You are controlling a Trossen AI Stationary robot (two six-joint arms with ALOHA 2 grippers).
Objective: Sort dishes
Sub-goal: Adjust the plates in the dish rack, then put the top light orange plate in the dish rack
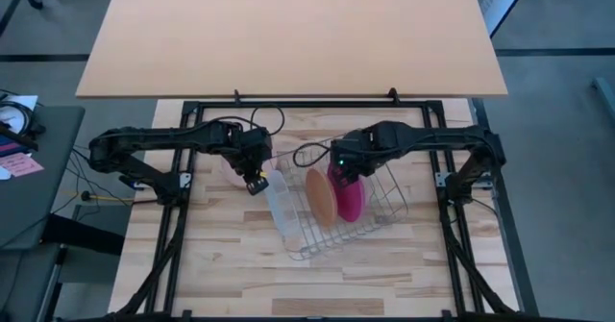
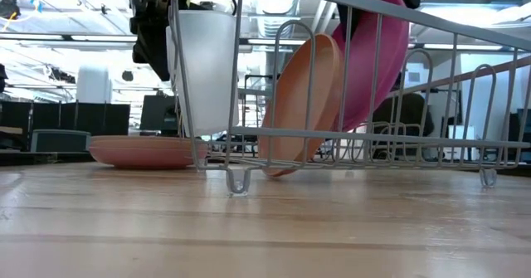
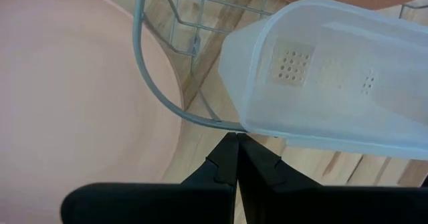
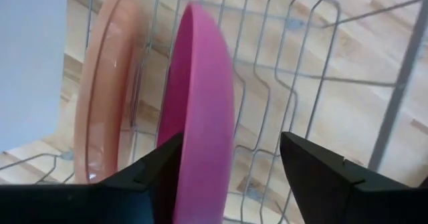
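A magenta pink plate (image 1: pixel 350 197) (image 4: pixel 200 110) stands on edge in the silver wire rack (image 1: pixel 384 211), with an orange-tan plate (image 1: pixel 321 197) (image 4: pixel 100 97) upright beside it. My right gripper (image 1: pixel 343 176) (image 4: pixel 227 177) is open above the magenta plate, one finger on each side of its upper rim. My left gripper (image 1: pixel 256 181) (image 3: pixel 236 144) is shut at the rack's left end, by the translucent white tray (image 1: pixel 279 205) (image 3: pixel 328 70). Pale pink plates (image 2: pixel 141 151) (image 3: pixel 73 90) lie flat on the table under the left arm. My left gripper's shut fingertips (image 3: pixel 235 140) come up to the rack's rim wire (image 3: pixel 200 120) and the tray's lower corner; whether they touch either, I cannot tell. My right gripper straddles the magenta plate's upper rim (image 4: pixel 207 63) from above; one finger (image 4: pixel 150 177) lies close against the plate's face, and whether it touches cannot be told.
The rack sits slanted at the table's middle, its wires (image 4: pixel 314 83) close around the right gripper. A large tan board (image 1: pixel 288 34) covers the far side. Bare wooden table (image 1: pixel 240 274) lies toward the near edge.
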